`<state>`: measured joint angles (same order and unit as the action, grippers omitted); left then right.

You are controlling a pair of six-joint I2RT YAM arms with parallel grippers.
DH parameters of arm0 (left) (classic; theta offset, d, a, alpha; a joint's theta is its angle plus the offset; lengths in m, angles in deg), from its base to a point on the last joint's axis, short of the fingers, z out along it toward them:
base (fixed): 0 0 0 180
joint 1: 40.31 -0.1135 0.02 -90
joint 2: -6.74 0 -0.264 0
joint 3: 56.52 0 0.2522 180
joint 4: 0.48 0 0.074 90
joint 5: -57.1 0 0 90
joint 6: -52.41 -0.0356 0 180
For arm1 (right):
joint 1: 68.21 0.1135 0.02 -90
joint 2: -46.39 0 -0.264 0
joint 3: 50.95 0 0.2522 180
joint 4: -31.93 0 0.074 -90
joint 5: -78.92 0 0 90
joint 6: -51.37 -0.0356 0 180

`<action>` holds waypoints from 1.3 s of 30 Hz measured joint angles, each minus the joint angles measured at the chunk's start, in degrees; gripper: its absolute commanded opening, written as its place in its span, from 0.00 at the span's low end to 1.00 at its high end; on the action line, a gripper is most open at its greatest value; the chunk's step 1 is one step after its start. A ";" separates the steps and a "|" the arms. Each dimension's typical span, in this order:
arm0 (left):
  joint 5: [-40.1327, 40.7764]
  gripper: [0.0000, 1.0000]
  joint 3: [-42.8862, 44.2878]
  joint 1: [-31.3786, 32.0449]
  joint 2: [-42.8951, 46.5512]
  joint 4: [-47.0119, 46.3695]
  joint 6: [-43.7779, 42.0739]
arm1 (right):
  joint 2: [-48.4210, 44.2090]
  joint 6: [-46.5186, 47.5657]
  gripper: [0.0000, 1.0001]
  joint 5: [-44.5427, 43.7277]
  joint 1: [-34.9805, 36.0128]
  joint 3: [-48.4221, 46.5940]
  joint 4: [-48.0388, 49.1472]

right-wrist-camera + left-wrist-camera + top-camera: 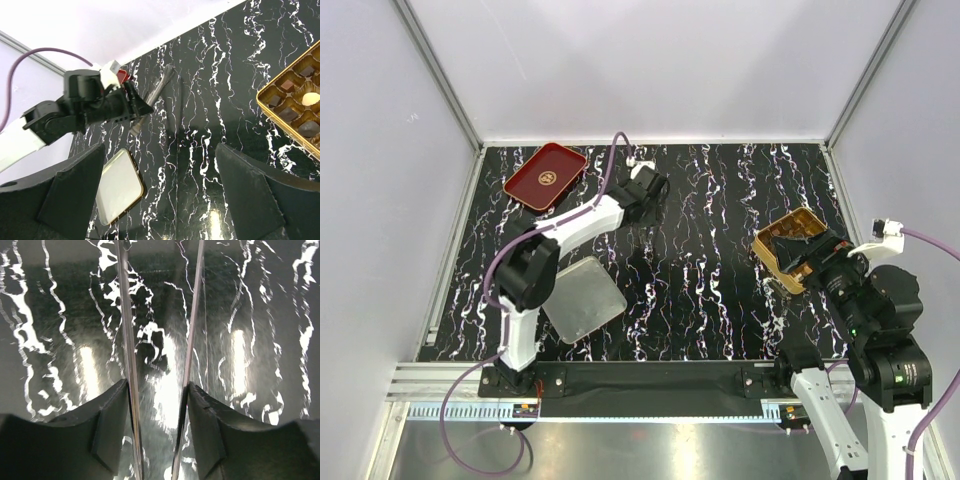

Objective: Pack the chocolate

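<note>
Several small chocolate pieces, dark brown (287,114), tan (286,86) and cream (311,98), sit in compartments of the gold box (262,98) at the right of the table (768,258). My right gripper (159,148) is open and empty, held above the table; in the top view it (800,248) hovers over the box. My left gripper (655,186) reaches to the far middle of the table and is shut on thin metal tongs (125,315). The tongs' two blades run forward between its fingers (112,410), also seen in the right wrist view (156,91). No chocolate shows between the blades.
A red tray (545,175) with a gold emblem lies at the far left, no pieces visible in it. The box's silver lid (582,298) lies flat near the left arm's base. White walls and metal rails bound the black marbled table.
</note>
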<state>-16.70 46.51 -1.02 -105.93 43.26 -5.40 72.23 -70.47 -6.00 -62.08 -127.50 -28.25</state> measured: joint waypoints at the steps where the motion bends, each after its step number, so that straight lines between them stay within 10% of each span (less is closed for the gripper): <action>1: 0.13 0.58 0.57 -0.11 -1.11 -0.09 0.52 | 0.00 0.11 1.00 0.00 0.00 0.15 0.02; 21: -2.64 0.73 6.05 -1.11 -11.63 -0.24 8.07 | 1.31 0.96 1.00 0.00 0.00 2.67 0.31; 32: -3.58 0.99 6.05 -1.11 -11.54 -0.48 9.20 | 1.42 0.90 1.00 0.02 0.00 2.82 0.24; 39: -3.41 0.99 5.55 -1.18 -2.25 2.23 7.02 | 7.15 0.48 1.00 0.44 -0.02 -0.76 -0.04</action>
<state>-20.11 52.06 -2.20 -108.18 45.49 1.61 79.38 -69.99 -5.56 -62.10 -128.26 -28.29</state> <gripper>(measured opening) 0.988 0.994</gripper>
